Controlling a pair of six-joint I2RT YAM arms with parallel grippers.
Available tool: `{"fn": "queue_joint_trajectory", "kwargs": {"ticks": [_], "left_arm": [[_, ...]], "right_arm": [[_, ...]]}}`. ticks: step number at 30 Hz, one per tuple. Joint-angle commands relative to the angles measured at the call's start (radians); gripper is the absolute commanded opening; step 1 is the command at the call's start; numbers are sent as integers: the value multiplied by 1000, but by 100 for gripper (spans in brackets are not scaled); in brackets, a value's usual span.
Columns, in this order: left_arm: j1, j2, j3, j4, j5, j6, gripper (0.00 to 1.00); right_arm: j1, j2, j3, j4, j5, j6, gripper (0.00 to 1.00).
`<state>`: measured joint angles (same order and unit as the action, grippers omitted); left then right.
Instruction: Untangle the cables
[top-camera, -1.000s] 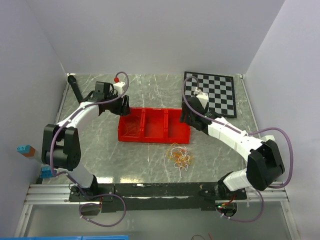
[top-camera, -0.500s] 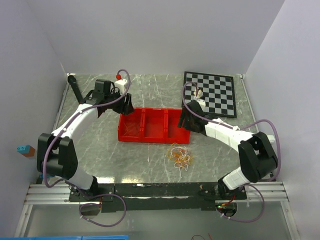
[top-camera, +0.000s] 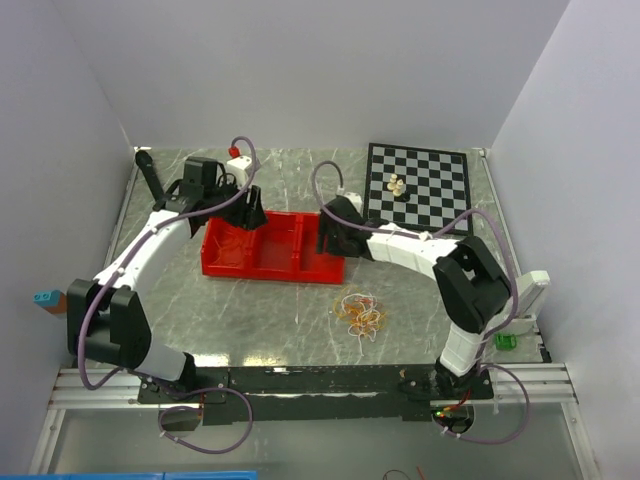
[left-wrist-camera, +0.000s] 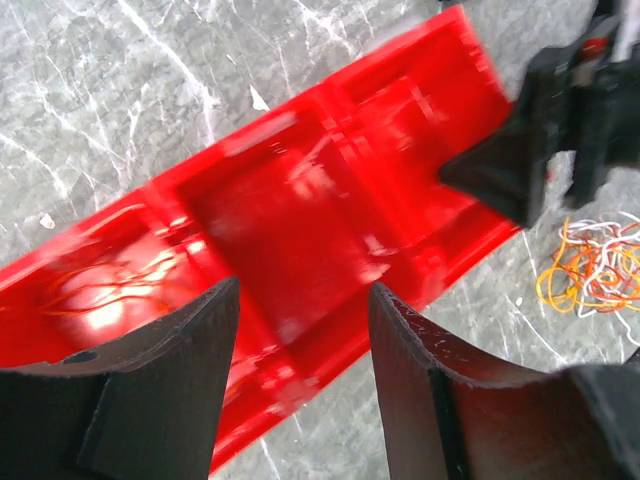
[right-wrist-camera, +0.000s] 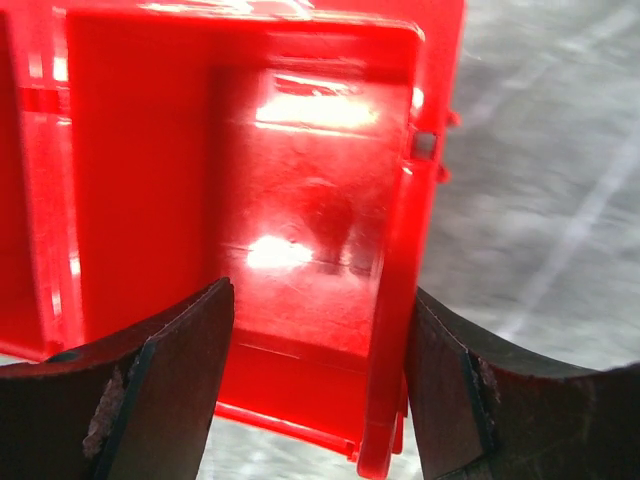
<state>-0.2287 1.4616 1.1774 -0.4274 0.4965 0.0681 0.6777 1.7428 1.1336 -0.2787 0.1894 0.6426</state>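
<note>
The cables (top-camera: 360, 313), a loose clump of orange, yellow and white strands, lie on the table in front of a red three-compartment tray (top-camera: 272, 268). They also show at the right edge of the left wrist view as cables (left-wrist-camera: 592, 272). Thin orange strands (left-wrist-camera: 112, 290) lie in the tray's left compartment. My left gripper (top-camera: 248, 213) (left-wrist-camera: 303, 300) hovers open over the tray (left-wrist-camera: 300, 210), holding nothing. My right gripper (top-camera: 328, 236) (right-wrist-camera: 320, 300) is open astride the tray's right end wall (right-wrist-camera: 392, 300), its outer finger (right-wrist-camera: 450, 390) against that wall.
A chessboard (top-camera: 435, 195) with a few pale pieces (top-camera: 397, 185) lies at the back right. A black tool (top-camera: 150, 175) rests at the back left. A small green object (top-camera: 505, 341) sits by the right arm's base, a blue block (top-camera: 45, 298) at the left wall.
The red tray has slid to the left, and my right gripper has swept left with it at its right end. My left gripper has stayed over the tray's left part.
</note>
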Motion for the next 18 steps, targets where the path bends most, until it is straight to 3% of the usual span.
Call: {"fn": "queue_joint_trajectory", "kwargs": {"ticks": [1, 5, 9, 15, 18], "left_arm": [[-1, -58, 27, -19, 34, 24, 59], [-14, -69, 22, -36, 91, 33, 61], [-113, -75, 16, -60, 96, 70, 62], [-283, -70, -7, -73, 100, 127, 64], [-307, -52, 1, -92, 125, 142, 64]], "right_arm": [[20, 27, 98, -20, 21, 35, 72], [20, -20, 86, -40, 38, 37, 77], [17, -181, 26, -48, 62, 35, 81], [11, -435, -182, -172, 113, 181, 84], [16, -517, -305, -232, 94, 267, 85]]}}
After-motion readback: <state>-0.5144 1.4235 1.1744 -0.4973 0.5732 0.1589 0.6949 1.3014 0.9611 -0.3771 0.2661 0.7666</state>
